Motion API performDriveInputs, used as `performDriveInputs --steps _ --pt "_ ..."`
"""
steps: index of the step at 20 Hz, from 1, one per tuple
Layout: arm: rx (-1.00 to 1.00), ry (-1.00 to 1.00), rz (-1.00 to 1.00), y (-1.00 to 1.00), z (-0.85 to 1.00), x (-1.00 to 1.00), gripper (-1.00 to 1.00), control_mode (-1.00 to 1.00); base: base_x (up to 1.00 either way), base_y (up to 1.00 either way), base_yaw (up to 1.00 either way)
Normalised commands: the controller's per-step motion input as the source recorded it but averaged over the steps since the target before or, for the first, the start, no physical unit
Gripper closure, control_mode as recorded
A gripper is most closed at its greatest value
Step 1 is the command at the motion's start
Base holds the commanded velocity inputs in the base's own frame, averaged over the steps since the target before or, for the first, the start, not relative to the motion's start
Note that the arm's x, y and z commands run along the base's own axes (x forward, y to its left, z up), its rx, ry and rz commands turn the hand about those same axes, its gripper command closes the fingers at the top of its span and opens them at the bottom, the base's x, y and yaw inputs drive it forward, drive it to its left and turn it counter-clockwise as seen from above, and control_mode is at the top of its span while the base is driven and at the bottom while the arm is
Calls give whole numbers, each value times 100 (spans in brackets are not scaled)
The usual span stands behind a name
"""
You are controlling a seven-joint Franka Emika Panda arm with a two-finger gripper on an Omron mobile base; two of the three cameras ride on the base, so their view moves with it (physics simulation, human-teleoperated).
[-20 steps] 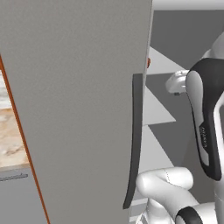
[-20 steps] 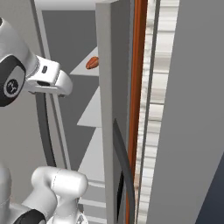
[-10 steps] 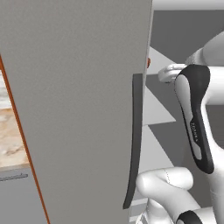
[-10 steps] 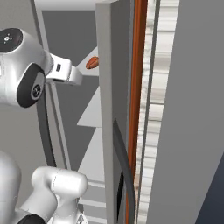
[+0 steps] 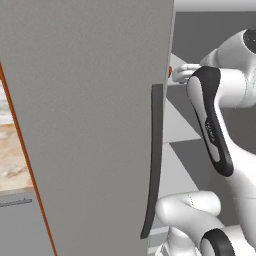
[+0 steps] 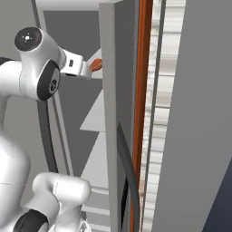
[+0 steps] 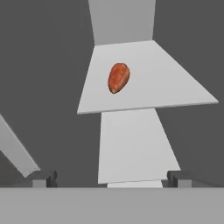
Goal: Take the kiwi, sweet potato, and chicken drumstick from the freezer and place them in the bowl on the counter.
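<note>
1. I am steering the arm into the open freezer (image 5: 90, 125); over the last second its upper link has been swinging in from the side and is now reaching toward the shelves.
2. The gripper (image 7: 109, 178) is standing fully open, its two dark fingertips (image 7: 43, 178) wide apart, and it is holding nothing.
3. Ahead of the hand, and well apart from it, an orange-red oblong, which I am taking to be the sweet potato (image 7: 118, 78), is lying alone on a pale grey shelf (image 7: 175, 87).
4. In the right base view the same orange lump is showing just beyond the wrist, beside the door edge.
5. I am judging that the reach is lining up for a first pick; nothing is gathered yet.
</note>
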Motion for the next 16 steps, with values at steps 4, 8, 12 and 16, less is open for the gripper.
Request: performDriveInputs --steps 4,8,12,16 --pt "0 0 0 0 2 51 -100 -100 0 0 0" --pt "0 0 1 -1 0 51 -100 -100 0 0 0" --pt "1 0 3 -9 0 44 -100 -100 0 0 0" --pt "4 0 3 -21 -15 32 -100 -100 0 0 0"
